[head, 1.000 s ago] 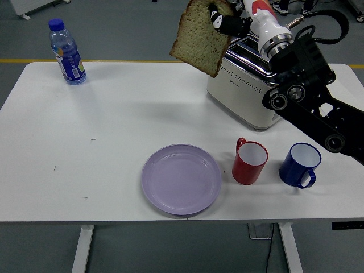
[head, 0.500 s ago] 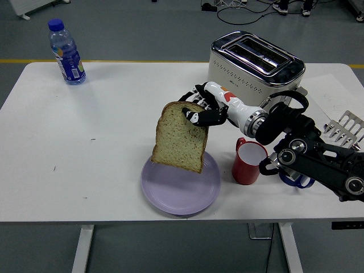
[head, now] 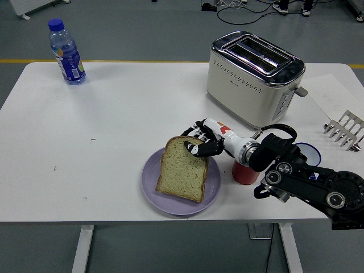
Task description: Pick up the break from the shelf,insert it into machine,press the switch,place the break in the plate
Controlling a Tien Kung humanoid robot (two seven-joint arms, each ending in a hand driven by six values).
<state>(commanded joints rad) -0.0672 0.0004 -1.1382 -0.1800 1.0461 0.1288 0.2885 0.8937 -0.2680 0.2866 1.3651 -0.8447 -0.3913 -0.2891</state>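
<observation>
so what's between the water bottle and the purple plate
Nothing: in the head view the white table is bare from the water bottle to the purple plate, where the right hand grips the bread.

Pretty bright, even overhead light is thrown on the white table [head: 114, 114], only soft shadows are cast, a little glare is caught on the toaster [head: 253, 77], focus stays sharp.
</observation>
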